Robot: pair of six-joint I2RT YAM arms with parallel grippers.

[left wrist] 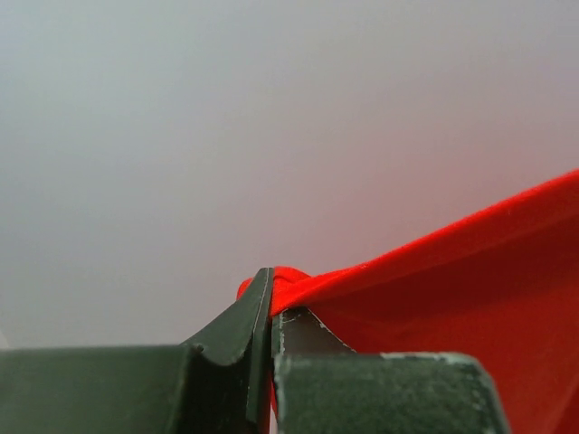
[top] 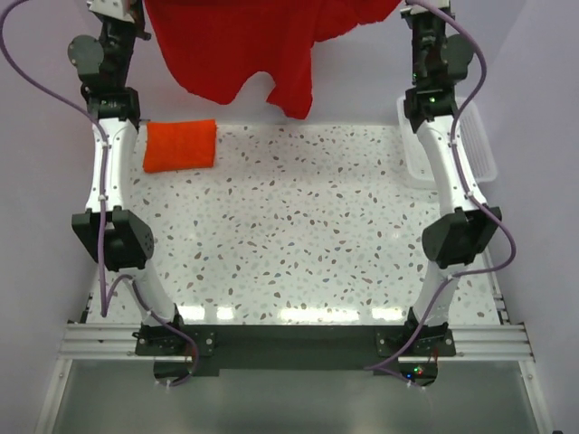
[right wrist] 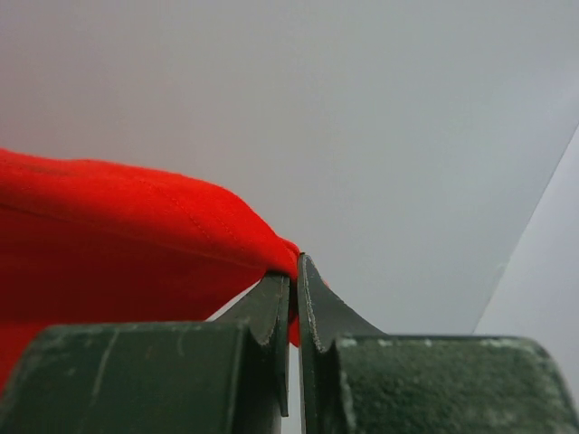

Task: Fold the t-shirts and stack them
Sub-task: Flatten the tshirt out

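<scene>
A bright red t-shirt (top: pixel 244 45) hangs stretched in the air over the far edge of the table, its lower part drooping toward the surface. My left gripper (left wrist: pixel 270 298) is shut on one top corner of the red cloth (left wrist: pixel 470 271). At the other top corner my right gripper (right wrist: pixel 295 280) is shut on the same red shirt (right wrist: pixel 118 235). In the top view both gripper tips are cut off by the upper frame edge. An orange t-shirt (top: pixel 180 145), folded into a small rectangle, lies flat at the far left of the table beside the left arm.
A white lattice basket (top: pixel 470 145) sits at the far right edge, partly behind the right arm (top: pixel 443 163). The speckled tabletop (top: pixel 298 235) spreads between the two arms. Pale walls close in on both sides.
</scene>
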